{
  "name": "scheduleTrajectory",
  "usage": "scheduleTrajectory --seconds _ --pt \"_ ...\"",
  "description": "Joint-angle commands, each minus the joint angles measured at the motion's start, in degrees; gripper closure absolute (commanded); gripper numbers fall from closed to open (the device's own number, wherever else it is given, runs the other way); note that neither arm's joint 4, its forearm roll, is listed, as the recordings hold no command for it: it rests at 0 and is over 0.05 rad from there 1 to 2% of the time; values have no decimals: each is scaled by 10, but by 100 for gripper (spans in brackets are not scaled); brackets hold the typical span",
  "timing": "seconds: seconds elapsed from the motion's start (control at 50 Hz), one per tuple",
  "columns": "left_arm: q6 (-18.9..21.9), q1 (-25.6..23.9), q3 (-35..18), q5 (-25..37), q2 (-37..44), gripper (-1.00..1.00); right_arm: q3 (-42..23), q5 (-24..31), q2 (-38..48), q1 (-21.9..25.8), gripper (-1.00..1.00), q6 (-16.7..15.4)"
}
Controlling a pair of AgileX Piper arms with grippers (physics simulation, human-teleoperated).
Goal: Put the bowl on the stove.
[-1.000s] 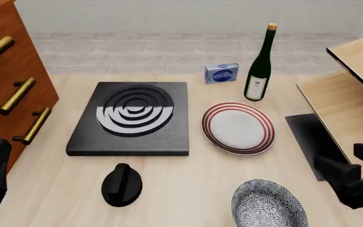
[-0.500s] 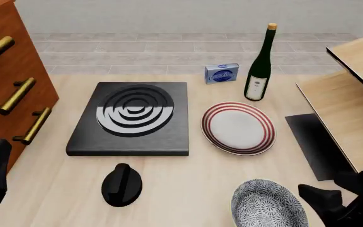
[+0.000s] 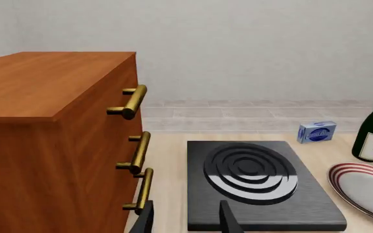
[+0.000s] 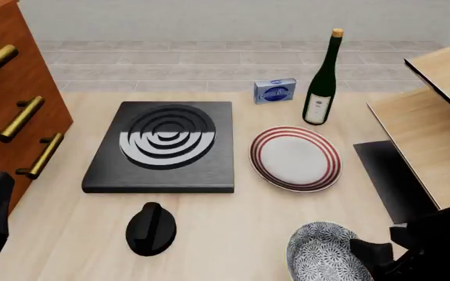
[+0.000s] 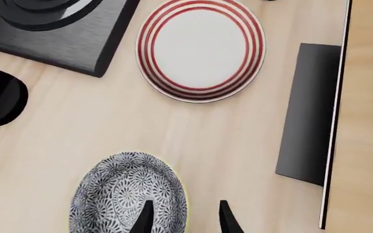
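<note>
**Closing in on the bowl's rim, with the stove waiting across the table**

Ordering by size: the wooden drawer cabinet (image 4: pixel 10 99) fills the table's left edge, and beside it lies the stove (image 4: pixel 162 147), a black square slab with glossy burner rings and nothing on it. The red-ringed plate (image 4: pixel 295 158) sits just right of the stove, and a tall wine bottle (image 4: pixel 321 82) stands behind the plate. The bowl (image 4: pixel 323 254) rests on the table at the near right, well apart from the stove.

The right gripper (image 5: pixel 183 216) hangs over the bowl's right rim, its fingers narrowly parted with nothing between them; the near finger sits over the patterned inside, the other just outside the wall. The left gripper (image 3: pixel 185 221) idles near the cabinet, jaws likewise slightly apart and empty.

Risks, as I judge them: a thin rim pinch on a deep bowl could slip or tip it. The carry to the stove crosses the plate or the small black knob (image 4: pixel 152 228), so a low path could knock either.
</note>
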Motion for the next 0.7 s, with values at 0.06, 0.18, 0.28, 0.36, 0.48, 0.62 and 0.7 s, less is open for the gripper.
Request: scheduleTrajectory --seconds 0.06,0.18,0.28,0.36,0.48,0.62,0.7 --pt "0 0 0 0 0 -100 43 -119 92 9 -100 16" --pt "0 0 0 0 0 -100 53 -163 130 13 -100 23" --pt "0 0 0 0 0 -100 57 -194 164 19 -100 32" --pt "0 0 0 0 0 -100 57 -215 188 22 -100 36" --pt "0 0 0 0 0 -100 57 -245 226 27 -100 42" --pt "0 0 0 0 0 -100 57 -296 283 31 -100 48" --pt "0 0 0 0 0 -100 57 -323 314 34 -100 51"
